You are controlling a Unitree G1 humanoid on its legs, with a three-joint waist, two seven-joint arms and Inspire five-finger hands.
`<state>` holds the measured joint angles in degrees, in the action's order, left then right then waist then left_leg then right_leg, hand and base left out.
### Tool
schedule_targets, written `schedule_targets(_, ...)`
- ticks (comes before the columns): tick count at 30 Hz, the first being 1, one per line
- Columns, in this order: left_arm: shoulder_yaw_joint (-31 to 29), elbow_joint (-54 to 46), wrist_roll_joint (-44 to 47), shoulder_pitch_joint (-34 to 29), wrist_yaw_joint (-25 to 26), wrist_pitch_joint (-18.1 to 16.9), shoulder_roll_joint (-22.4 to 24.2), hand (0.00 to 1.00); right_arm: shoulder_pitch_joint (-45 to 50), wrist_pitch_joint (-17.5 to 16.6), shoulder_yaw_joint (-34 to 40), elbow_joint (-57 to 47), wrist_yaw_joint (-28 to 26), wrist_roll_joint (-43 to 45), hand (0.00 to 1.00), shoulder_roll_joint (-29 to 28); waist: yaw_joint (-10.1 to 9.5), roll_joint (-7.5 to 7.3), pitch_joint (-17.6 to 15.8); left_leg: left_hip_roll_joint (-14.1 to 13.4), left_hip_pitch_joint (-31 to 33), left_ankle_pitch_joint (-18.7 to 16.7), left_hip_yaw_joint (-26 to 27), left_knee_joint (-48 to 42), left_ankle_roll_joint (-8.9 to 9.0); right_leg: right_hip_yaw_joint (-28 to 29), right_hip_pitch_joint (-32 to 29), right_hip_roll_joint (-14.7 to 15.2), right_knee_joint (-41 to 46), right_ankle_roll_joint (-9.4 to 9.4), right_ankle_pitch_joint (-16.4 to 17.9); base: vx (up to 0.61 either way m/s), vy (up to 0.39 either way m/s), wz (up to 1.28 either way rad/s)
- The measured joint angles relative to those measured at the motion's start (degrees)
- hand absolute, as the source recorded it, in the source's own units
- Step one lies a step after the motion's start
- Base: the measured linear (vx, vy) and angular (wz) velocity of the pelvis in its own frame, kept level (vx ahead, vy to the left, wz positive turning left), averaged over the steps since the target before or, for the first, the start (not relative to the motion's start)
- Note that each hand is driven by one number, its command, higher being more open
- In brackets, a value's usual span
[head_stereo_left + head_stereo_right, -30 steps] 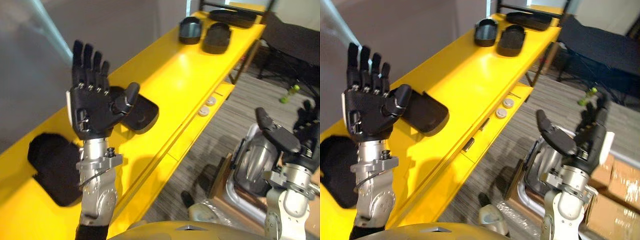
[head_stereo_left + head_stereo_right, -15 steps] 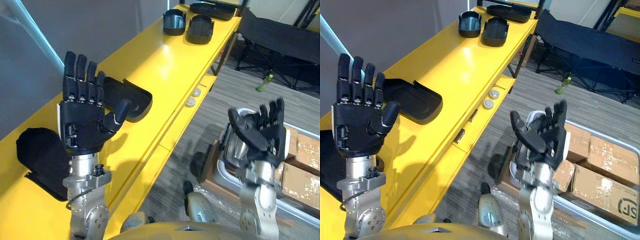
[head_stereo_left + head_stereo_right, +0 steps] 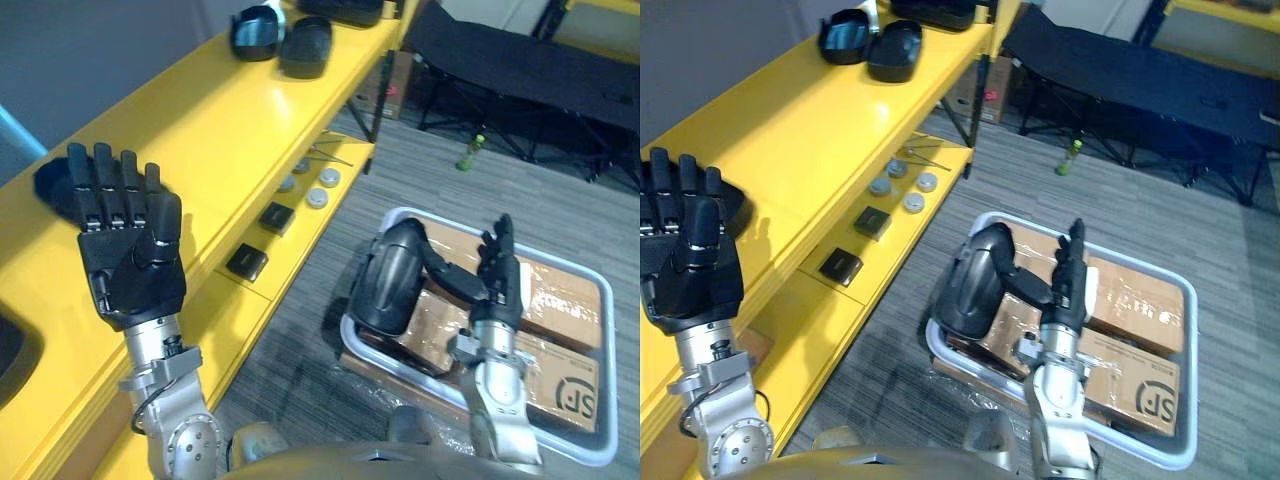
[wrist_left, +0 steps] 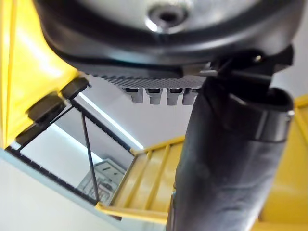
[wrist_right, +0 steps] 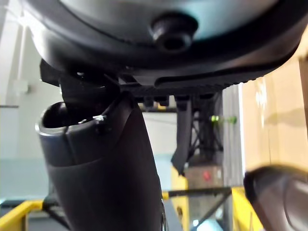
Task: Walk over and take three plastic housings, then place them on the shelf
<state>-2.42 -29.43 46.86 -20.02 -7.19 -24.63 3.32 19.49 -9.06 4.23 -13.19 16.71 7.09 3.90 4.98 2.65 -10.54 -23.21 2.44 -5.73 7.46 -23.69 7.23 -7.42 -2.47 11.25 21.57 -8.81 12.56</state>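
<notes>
Left eye view | plastic housing on yellow shelf half hidden behind left hand | left hand raised over shelf, fingers straight, empty | right hand beside shelf, fingers straight; thumb near second housing in white bin, contact unclear

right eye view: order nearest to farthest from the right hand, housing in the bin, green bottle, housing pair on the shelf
From the right hand:
1. black housing, beside it in the bin
2. green bottle, floor ahead
3. housing pair, far end of the shelf, left
</notes>
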Motion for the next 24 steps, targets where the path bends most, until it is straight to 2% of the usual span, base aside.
schedule_targets(1,0.37,-0.17,-0.13,0.01,-0.30,-0.16,0.05,1.00,0.69,0.06,0.56,-2.52,1.56,0.11,1.00,0.37,-0.25,0.98,0.51,3.43,0.08,-1.76,-0.22,1.44,0.31,0.91,-0.30,-0.35,-1.10,1.05,-0.39,-0.01,-0.158,-0.47)
schedule_targets(2,0.59,-0.16,-0.32,-0.08,-0.36,-0.15,0.09,1.00,0.63,0.09,0.69,-3.17,2.27,0.11,1.00,0.44,-0.30,1.50,0.81,5.39,0.06,-1.80,-0.48,2.31,-0.15,1.42,-0.63,-0.54,-1.19,1.38,-0.60,0.00,-0.122,-0.52)
schedule_targets(3,0.77,-0.14,-1.16,-0.25,-0.41,-0.15,-0.11,1.00,0.65,0.35,0.71,-3.51,3.40,0.11,1.00,0.38,-0.14,1.87,1.01,6.87,-0.86,-2.83,0.48,3.23,-1.98,2.09,-0.68,-0.80,-1.01,1.43,-0.62,0.00,-0.067,-0.33)
schedule_targets(4,0.88,-0.13,-1.87,-0.23,-0.40,-0.17,-0.10,1.00,0.86,0.73,0.70,-3.52,3.88,0.18,1.00,0.32,-0.30,1.83,1.05,7.42,-1.52,-2.84,-0.56,3.80,-1.97,2.62,-1.06,-0.86,-0.70,1.43,-0.61,-0.04,-0.054,-0.53)
schedule_targets(5,0.87,-0.14,-2.76,-0.56,-0.41,-0.39,-0.29,1.00,1.05,1.47,0.61,-3.49,4.25,0.44,1.00,0.40,-1.27,1.89,1.20,8.45,-2.31,-3.25,-1.38,4.84,-2.24,4.59,-2.40,-1.11,-0.73,1.43,-0.59,-0.06,-0.009,-0.68)
schedule_targets(7,0.87,-0.05,-3.47,-0.86,0.11,-0.39,-0.44,1.00,1.13,2.66,0.67,-2.93,5.00,0.62,1.00,0.90,-1.78,2.80,1.65,9.08,-2.39,-5.08,-1.01,6.22,-1.95,6.42,-4.67,-1.02,-0.02,0.52,-1.11,-0.07,0.077,-0.53)
schedule_targets(8,0.87,0.18,-4.00,-0.62,0.34,-0.35,-0.59,1.00,1.22,3.64,0.72,-1.72,5.18,0.56,1.00,0.62,-1.50,2.70,1.60,9.76,-3.14,-5.99,-0.29,7.60,-0.79,6.92,-5.56,-0.42,0.73,-0.05,-1.43,-0.13,0.246,-0.31)
schedule_targets(9,0.91,0.69,-4.63,-0.64,0.40,-0.27,-1.37,1.00,1.51,4.63,0.21,1.03,5.16,0.09,1.00,-0.30,-1.65,2.38,1.46,11.00,-4.33,-7.26,0.34,8.71,0.74,7.79,-5.43,0.71,-0.14,-1.41,-2.50,-0.17,0.294,-0.36)
schedule_targets(10,0.88,1.96,-4.63,-0.64,0.43,-0.28,-2.17,1.00,1.57,4.98,-0.50,3.57,5.18,0.06,1.00,-0.45,-1.84,1.83,1.18,11.90,-4.22,-7.36,0.91,8.68,1.38,7.62,-4.82,1.53,-2.64,-2.08,-4.88,-0.17,0.257,-0.33)
schedule_targets(13,0.99,3.33,-4.64,-0.60,0.38,-0.05,-3.48,1.00,1.37,5.23,-1.49,6.40,5.62,-2.12,1.00,-2.19,-2.59,0.49,1.19,13.43,-1.30,-7.47,1.16,7.94,0.95,6.73,-4.02,3.16,-9.96,-2.93,-9.96,-0.14,0.170,-0.09)
schedule_targets(16,1.04,3.33,-4.70,-0.46,-0.15,0.94,-4.34,1.00,-0.53,6.76,-1.27,8.76,6.65,-5.09,1.00,-1.68,-3.06,0.00,1.07,13.85,1.83,-6.70,-0.26,6.52,0.99,3.86,-3.62,3.65,-14.32,-2.76,-13.44,-0.08,0.075,0.23)
schedule_targets(18,1.47,3.36,-5.00,-0.43,-0.18,1.33,-4.43,1.00,-3.67,7.20,-0.62,11.62,7.08,-6.10,1.00,-0.88,-3.23,-0.08,0.81,13.84,3.59,-6.34,-1.51,5.79,0.97,2.41,-3.19,3.60,-16.24,-2.75,-14.58,-0.05,0.006,0.29)
schedule_targets(21,2.19,3.36,-7.06,0.03,-1.52,1.35,-4.73,1.00,-10.70,7.50,-0.01,14.63,7.70,-6.81,1.00,1.70,-3.52,0.31,-2.05,13.73,5.59,-5.17,-3.14,5.82,1.18,0.67,-3.16,3.27,-17.93,-2.26,-16.16,-0.10,-0.020,0.25)
schedule_targets(24,2.78,3.35,-7.27,0.19,-3.66,1.42,-6.14,1.00,-16.24,7.74,0.52,15.99,8.99,-6.91,1.00,4.58,-4.64,0.78,-4.15,13.49,7.47,-4.49,-3.66,5.83,1.28,0.29,-4.21,2.91,-19.04,-1.95,-17.44,-0.10,-0.014,0.04)
